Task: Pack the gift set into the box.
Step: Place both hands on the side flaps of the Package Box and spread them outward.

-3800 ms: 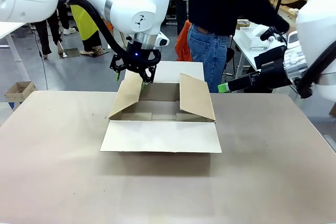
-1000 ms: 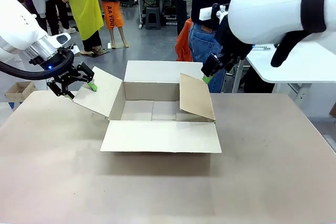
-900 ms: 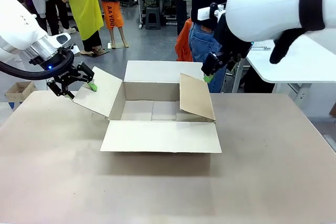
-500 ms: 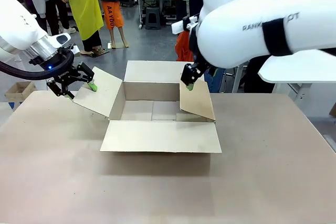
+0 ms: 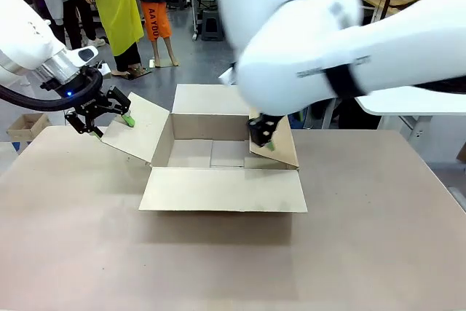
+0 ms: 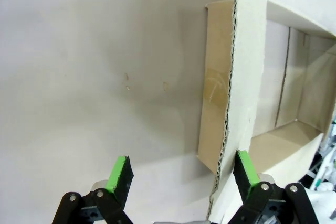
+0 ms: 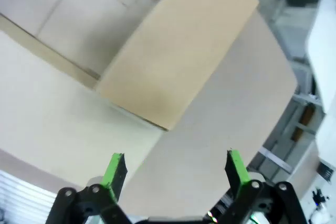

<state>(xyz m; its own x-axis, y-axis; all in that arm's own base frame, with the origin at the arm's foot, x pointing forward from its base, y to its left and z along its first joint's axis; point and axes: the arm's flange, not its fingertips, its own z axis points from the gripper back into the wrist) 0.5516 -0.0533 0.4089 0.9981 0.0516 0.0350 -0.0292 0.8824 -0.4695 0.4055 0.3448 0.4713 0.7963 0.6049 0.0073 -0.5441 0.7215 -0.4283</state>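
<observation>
The box (image 5: 218, 156) stands open on the beige table, its near and far flaps folded out. My left gripper (image 5: 105, 123) is open astride the outward-leaning left flap (image 5: 138, 136); in the left wrist view that flap's corrugated edge (image 6: 228, 103) runs between the pads (image 6: 119, 169), close to the right one. My right gripper (image 5: 263, 136) is open at the inward-leaning right flap (image 5: 280, 140), whose tan face (image 7: 178, 51) lies ahead of its green pads (image 7: 114, 169). The gift set is out of view.
A tiny brown cardboard box (image 5: 25, 125) sits on the floor past the table's left corner. A white side table (image 5: 408, 96) stands at the right. People stand on the far side. The table (image 5: 218, 267) stretches wide in front of the box.
My right arm has swung in from the far right and come down to the right flap. The left gripper has moved outward with the left flap, which now leans outward.
</observation>
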